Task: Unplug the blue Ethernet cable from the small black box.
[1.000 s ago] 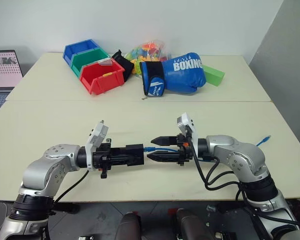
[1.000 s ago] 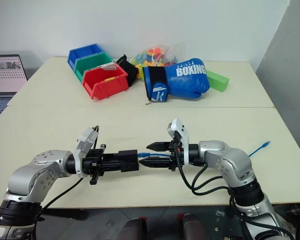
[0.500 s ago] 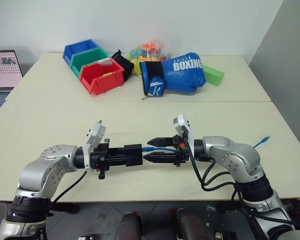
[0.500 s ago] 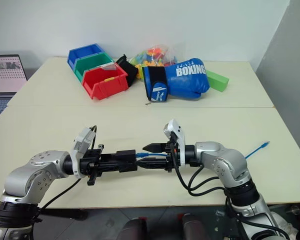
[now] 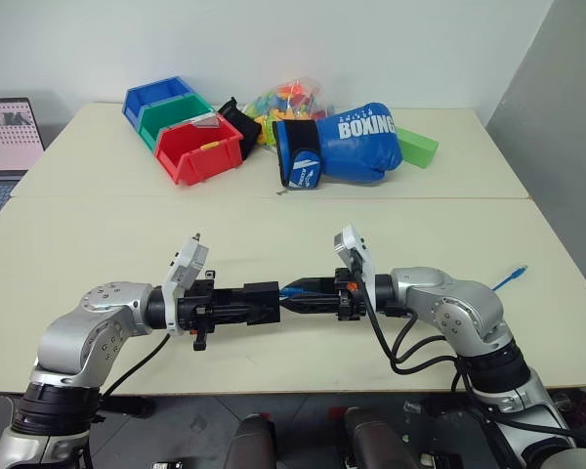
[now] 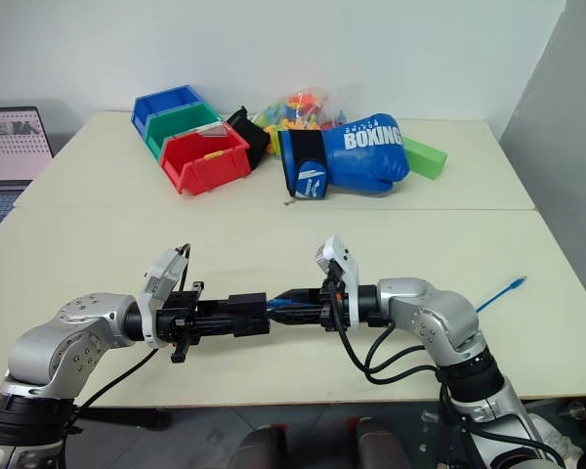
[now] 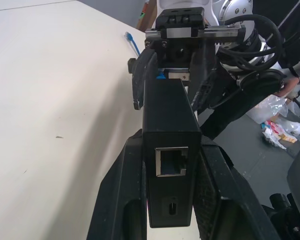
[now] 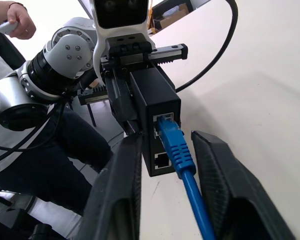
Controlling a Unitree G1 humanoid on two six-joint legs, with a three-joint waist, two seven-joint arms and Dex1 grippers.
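Head views: small black box (image 5: 261, 301) is held above the near table (image 5: 98, 244), clamped in left gripper (image 5: 242, 303), close to the front edge. Right gripper (image 5: 303, 298) faces it from the opposite side, fingers narrowed round the plug end of the blue Ethernet cable (image 5: 295, 291), which is plugged into the box. Cable's far end (image 5: 516, 273) is seen by the table's right edge. Bins (image 5: 181, 127) and boxing glove (image 5: 342, 142) are grouped on the far table, well apart; wide bare tabletop lies btwn.

Left wrist view: box (image 7: 170, 150) is gripped btwn both fingers (image 7: 122, 200); an empty port faces the camera.

Right wrist view: cable (image 8: 177, 150) is seated in the box's upper port, fingers (image 8: 122, 200) flanking it w/ a gap each side, not touching. A person's hand (image 8: 17, 20) is seen beyond.
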